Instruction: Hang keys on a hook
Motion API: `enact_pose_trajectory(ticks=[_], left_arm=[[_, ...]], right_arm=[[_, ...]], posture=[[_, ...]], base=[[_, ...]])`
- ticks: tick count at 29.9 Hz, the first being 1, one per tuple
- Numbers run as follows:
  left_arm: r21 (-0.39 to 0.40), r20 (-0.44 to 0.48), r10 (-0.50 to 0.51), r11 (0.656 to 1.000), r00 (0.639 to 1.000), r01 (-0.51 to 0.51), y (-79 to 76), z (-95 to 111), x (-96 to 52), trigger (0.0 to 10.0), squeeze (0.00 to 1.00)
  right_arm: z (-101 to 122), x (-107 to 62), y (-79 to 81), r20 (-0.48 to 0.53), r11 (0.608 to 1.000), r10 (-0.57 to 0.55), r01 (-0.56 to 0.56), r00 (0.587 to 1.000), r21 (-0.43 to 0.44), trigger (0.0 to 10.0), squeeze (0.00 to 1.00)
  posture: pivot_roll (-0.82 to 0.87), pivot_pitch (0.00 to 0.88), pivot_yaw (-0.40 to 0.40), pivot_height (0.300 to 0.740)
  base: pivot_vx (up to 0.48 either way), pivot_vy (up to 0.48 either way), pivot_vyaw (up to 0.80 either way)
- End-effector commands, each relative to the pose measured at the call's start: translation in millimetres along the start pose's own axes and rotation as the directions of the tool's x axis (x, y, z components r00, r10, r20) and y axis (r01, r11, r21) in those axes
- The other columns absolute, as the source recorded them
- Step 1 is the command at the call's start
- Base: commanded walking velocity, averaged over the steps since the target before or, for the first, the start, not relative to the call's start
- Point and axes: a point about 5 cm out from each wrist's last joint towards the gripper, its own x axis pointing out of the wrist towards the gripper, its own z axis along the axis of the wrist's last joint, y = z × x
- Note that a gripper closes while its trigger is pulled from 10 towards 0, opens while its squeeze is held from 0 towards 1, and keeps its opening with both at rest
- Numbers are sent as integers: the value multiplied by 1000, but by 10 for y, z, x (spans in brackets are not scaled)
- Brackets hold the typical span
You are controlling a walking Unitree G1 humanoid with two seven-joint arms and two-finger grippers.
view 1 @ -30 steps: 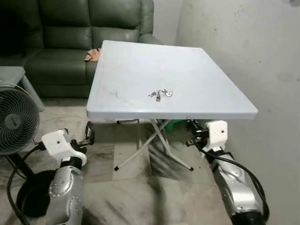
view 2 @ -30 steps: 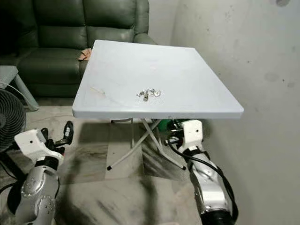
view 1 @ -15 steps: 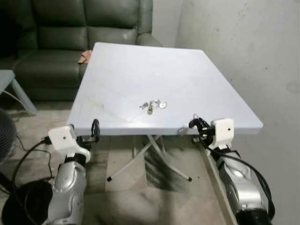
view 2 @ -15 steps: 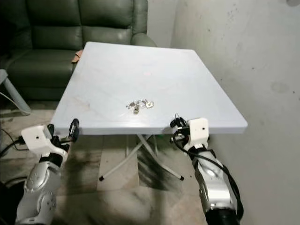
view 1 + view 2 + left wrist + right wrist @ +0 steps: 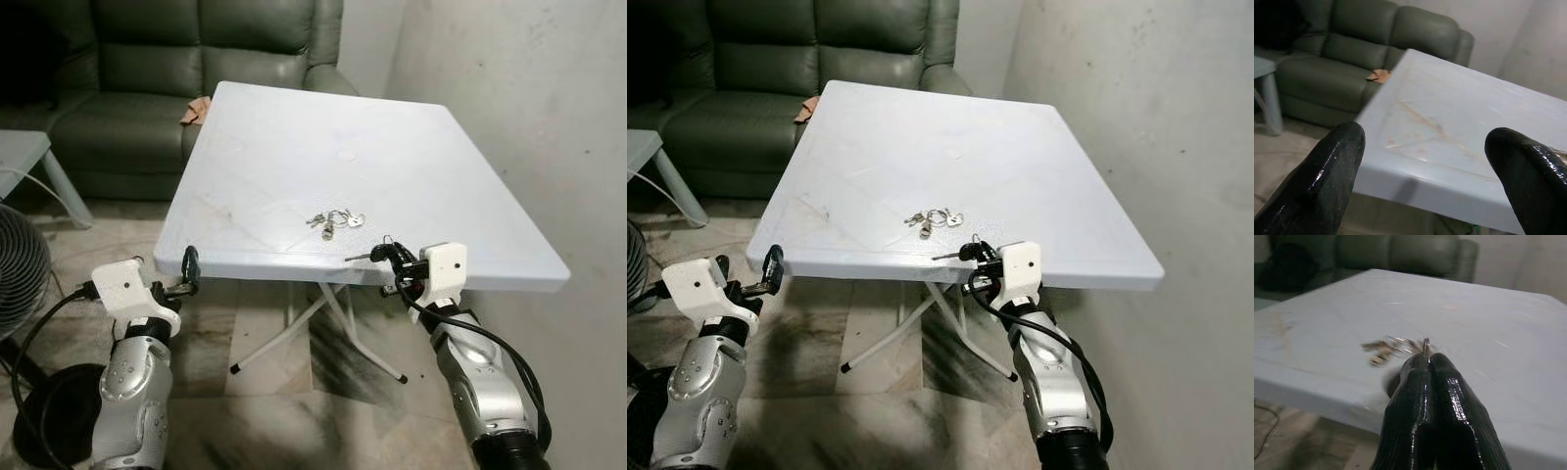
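The keys (image 5: 333, 221) lie on the white table (image 5: 411, 176) just beyond the right gripper (image 5: 384, 253), whose fingers are pressed together on the ring of a black-headed key, while the left gripper (image 5: 188, 264) hangs spread wide at the table's near corner.

A home living room, by the look of it: dark green leather sofa (image 5: 186, 59) against the far side, just beyond the far edge of a white folding table (image 5: 294, 147). Bare pale plastered wall (image 5: 509, 88) along the table's right edge, worn streaked floor (image 5: 274, 411) below, standing fan (image 5: 20, 269) at the left.
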Motion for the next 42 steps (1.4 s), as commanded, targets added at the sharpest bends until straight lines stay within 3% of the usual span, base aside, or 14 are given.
enact_pose_trajectory(ticks=[1,17,21,42], left_arm=[[5,18,0,1000,1000,0,-33,36,1,10000,0],[42,39,22,999,999,-24,59,127,79,10000,0],[31,30,21,999,999,-22,37,115,82,10000,0],[15,-15,12,1000,1000,-12,-25,56,113,10000,0]], right_arm=[[31,14,-41,3,1000,-13,13,1000,-4,10000,0],[66,119,1,19,1000,-17,17,1000,2,10000,0],[64,135,25,22,1000,-17,17,1000,10,10000,0],[43,117,15,16,1000,-19,19,1000,0,10000,0]], posture=[[-7,0,-63,740],[12,0,-47,740],[12,0,-47,740],[0,0,-57,740]], base=[[0,0,-775],[0,0,-777],[0,472,-775],[0,0,-772]])
